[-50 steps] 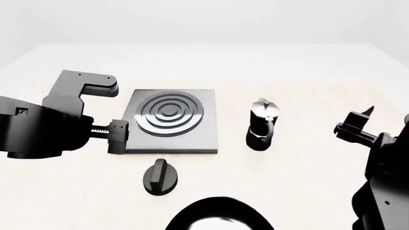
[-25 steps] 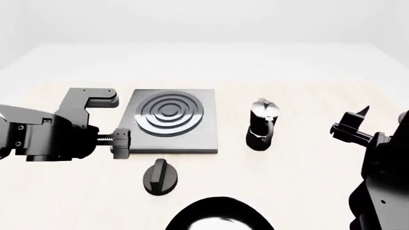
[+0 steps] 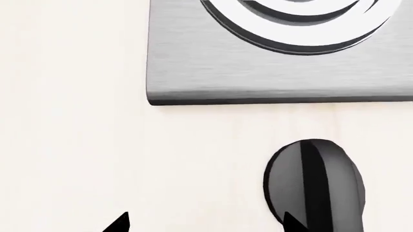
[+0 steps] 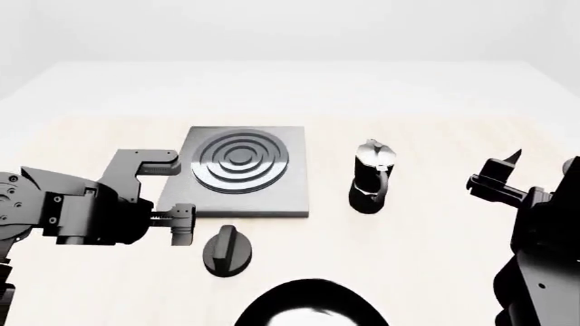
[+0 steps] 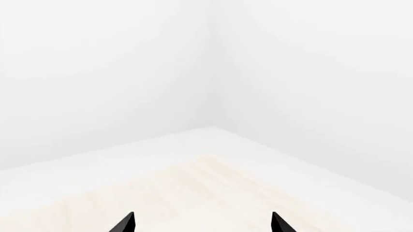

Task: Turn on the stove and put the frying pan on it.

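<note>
Left gripper (image 4: 170, 195) hangs over the table (image 4: 435, 115) at the near-left corner of the stove (image 4: 240, 171), fingers spread wide, holding nothing. One finger sits beside the stove's left edge, the other finger (image 4: 183, 223) just left of the knob (image 4: 227, 250). In the left wrist view the knob (image 3: 315, 181) lies toward one fingertip, not centred between the two, with the stove's slab (image 3: 258, 72) beyond it. Contact with knob: cannot tell.

Right gripper (image 4: 498, 173) is raised at the right, well apart from everything, fingers parted and empty; its wrist view shows only bare table and wall past the tips.

Frying pan (image 4: 308, 307) lies nearest the robot, just in front of the knob, off the stove. Moka pot (image 4: 373, 176) stands upright right of the stove.
</note>
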Robot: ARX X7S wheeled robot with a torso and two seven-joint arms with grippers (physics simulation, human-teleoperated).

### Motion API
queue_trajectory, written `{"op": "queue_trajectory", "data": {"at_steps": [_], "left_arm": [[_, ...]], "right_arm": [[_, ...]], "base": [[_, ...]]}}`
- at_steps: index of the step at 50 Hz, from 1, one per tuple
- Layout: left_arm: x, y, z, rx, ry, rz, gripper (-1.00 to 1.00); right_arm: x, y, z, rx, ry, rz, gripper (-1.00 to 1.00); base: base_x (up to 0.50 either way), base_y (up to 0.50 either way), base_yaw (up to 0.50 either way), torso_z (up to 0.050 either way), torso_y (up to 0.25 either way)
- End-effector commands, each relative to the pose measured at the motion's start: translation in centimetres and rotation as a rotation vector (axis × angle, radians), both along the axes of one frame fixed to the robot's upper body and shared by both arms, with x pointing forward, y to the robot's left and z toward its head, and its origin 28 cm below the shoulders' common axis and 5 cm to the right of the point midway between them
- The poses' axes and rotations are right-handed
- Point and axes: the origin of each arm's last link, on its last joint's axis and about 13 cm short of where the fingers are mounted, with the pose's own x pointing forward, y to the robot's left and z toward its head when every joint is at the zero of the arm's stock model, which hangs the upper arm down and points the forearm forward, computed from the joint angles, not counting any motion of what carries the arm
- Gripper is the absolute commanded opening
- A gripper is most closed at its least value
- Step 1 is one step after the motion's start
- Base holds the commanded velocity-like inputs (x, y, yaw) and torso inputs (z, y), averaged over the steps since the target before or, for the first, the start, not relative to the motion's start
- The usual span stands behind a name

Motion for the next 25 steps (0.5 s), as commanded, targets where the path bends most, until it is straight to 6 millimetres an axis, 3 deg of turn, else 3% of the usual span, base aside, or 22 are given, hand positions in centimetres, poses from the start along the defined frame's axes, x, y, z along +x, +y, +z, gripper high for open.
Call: {"op": "queue_trajectory", "data": {"at_steps": [1,25], "left_arm": [[0.3,-0.1,-0.5,-0.007,0.008,-0.01,1.0],[1.7,-0.4,-2.9,-0.046,0.039,-0.021,1.0]], "right_arm": [[0.0,0.1,0.0,-0.003,0.001,0.003,1.0],[0.0,0.1,0.0,-0.004,-0.002,0.008,1.0]], "base": [[0.0,0.0,0.0,0.0,0.0],[0.0,0.0,0.0,0.0,0.0]]}}
